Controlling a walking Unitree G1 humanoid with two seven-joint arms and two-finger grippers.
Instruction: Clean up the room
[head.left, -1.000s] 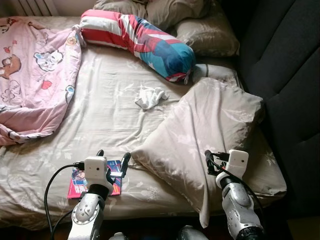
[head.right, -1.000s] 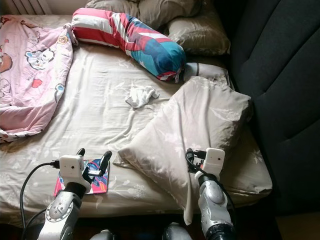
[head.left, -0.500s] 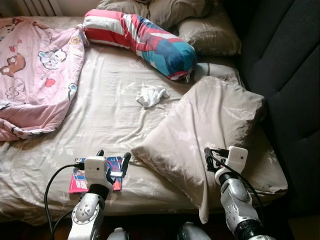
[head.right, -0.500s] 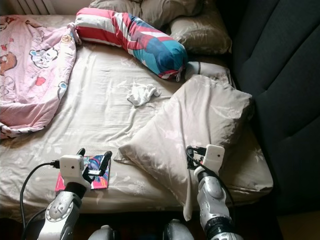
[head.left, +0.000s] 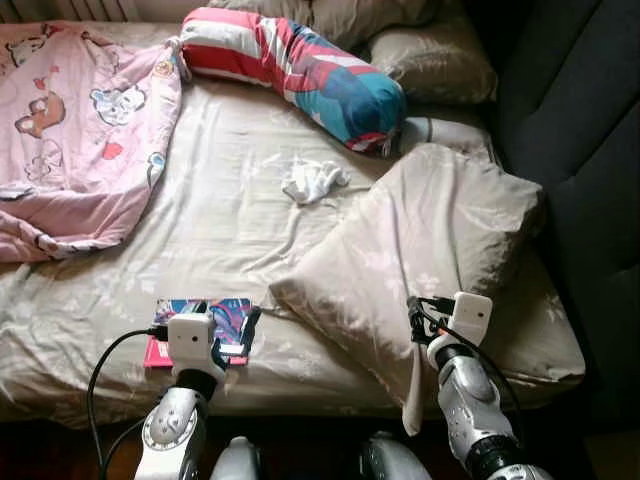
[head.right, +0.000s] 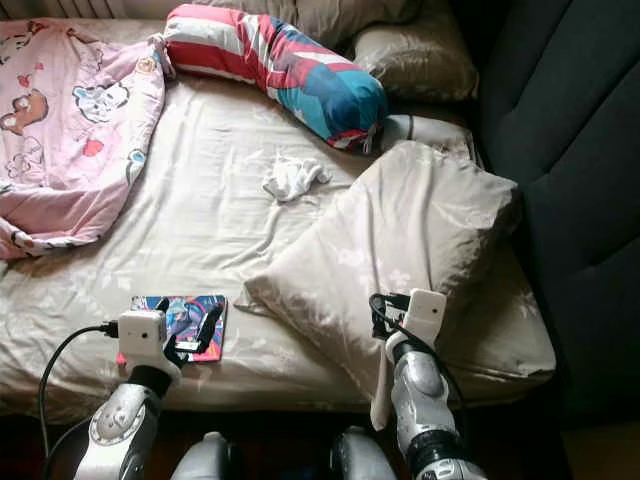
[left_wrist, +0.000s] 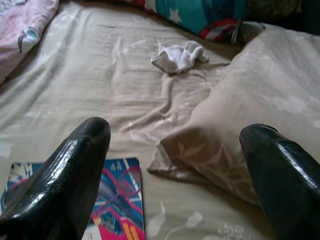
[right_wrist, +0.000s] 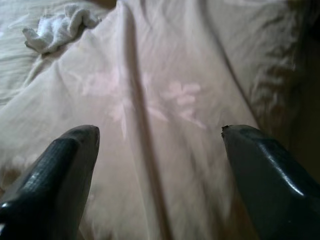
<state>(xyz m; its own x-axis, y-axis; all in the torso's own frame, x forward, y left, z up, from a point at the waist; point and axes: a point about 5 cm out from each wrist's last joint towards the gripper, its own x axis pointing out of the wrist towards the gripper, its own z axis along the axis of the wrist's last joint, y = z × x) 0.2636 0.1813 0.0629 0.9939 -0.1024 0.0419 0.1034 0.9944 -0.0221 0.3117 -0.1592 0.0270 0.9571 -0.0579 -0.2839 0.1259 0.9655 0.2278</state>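
**A:** While both arms hang low at the foot of the bed (head.left: 230, 210), where's the stuff to tidy?

**B:** Colourful book (head.left: 200, 325) lies flat on the sheet, directly ahead of and partly under the left end effector (head.left: 222, 325). Left fingers (left_wrist: 65, 175) are spread apart, nothing between them; the book's corner shows just past one fingertip in the left wrist view.

**A:** Right side?

**B:** Right end effector (head.right: 378, 308) hovers over the near edge of the big beige pillow (head.left: 430, 250). Fingers (right_wrist: 60, 170) released, wide gap, pillow fabric visible between them. Can't tell if the tips touch the fabric.

**A:** How does the pillow sit?

**B:** Tilted, lying diagonally on the bed. Its near corner droops over the bed edge just beside the right end effector; its left corner ends close to the book, beyond and to the right of the left end effector.

**A:** Anything else?

**B:** Crumpled white cloth (head.left: 315, 180) mid-bed, well ahead of both end effectors, roughly between their lines. Beyond it, a striped red, white and blue bolster (head.left: 300, 70), lying along the far side of the bed. Two more beige pillows (head.left: 440, 65) behind that. Pink cartoon-print blanket (head.left: 75, 120) bunched far ahead-left of the left end effector. Dark upholstered headboard (head.left: 580, 150) runs along the right of the right arm.
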